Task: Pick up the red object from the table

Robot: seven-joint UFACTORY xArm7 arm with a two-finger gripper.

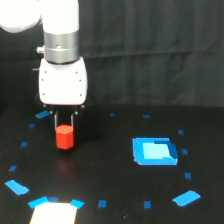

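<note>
Pincer (65, 121) straddles the red block (65, 137) toward the counter's (110, 175) left edge in the exterior view, fingers at its top sides, can't tell if clamped; block looks light, rigid, maybe slick, so grip flat facets mid-height.

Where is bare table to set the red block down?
Bare table lies between the red object and the blue square patch. Tape marks crowd the near edge, beside the white patch.

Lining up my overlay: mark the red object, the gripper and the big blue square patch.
red object (65, 137), exterior view, front face.
gripper (65, 121), exterior view, midway between fingertips.
blue square patch (154, 152), exterior view, its middle.
</note>
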